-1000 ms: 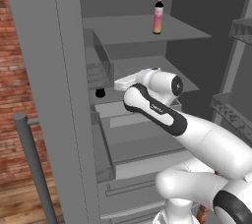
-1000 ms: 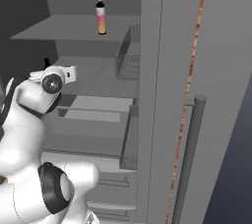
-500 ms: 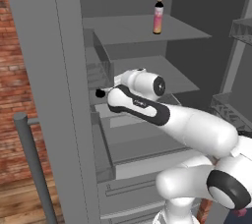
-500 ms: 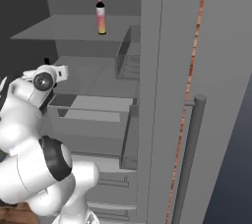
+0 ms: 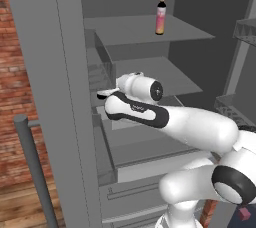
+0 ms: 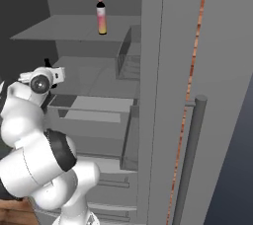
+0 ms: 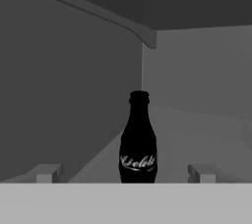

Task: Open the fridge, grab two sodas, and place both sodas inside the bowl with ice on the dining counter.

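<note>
Gripper (image 7: 123,174): we see our fingers spread wide, either side of the dark soda (image 7: 138,139), not touching.
Dark soda: upright near the shelf's front left corner.
Pink soda (image 5: 160,17): top shelf, open space around.

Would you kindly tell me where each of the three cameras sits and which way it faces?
Left base view: behind the arm's left, facing the open fridge; the arm crosses from lower right.
Right base view: behind the arm's right, same fridge; the arm rises lower left.
Hand view: on the hand, facing the dark soda between the open end effector fingertips.
Both base views share the pink-orange soda on the upper shelf.
</note>
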Robot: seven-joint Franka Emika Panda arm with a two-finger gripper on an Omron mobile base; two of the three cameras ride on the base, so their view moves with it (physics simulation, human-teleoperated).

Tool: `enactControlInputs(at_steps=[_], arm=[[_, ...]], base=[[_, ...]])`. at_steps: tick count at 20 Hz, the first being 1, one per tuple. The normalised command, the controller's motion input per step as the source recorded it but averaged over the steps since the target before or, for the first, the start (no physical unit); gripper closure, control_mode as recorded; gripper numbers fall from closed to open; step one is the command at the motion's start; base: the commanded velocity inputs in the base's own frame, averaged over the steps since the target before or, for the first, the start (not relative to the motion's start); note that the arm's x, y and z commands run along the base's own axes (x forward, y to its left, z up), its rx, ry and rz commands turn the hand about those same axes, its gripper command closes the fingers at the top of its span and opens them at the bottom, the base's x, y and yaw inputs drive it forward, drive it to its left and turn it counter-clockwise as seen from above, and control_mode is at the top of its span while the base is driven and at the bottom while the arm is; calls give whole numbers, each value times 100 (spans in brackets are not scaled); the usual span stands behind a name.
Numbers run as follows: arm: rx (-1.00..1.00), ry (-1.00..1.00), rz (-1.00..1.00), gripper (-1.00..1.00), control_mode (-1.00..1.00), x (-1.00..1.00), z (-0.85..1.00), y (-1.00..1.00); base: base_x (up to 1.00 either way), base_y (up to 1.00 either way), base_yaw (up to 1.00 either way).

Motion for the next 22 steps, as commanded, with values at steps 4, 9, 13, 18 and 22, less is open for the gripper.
enactControlInputs(at_steps=[4,9,13,18,22], arm=[[-1,0,0,-100,-100,4,-5,0],[0,0,0,-100,-100,12,-1,-1],[0,1,0,-100,-100,28,0,0],[0,1,0,-100,-100,17,-2,0],[0,1,0,-100,-100,14,-12,14]], base=[[0,0,0],[0,0,0],[0,0,0],[0,0,0],[0,0,0]])
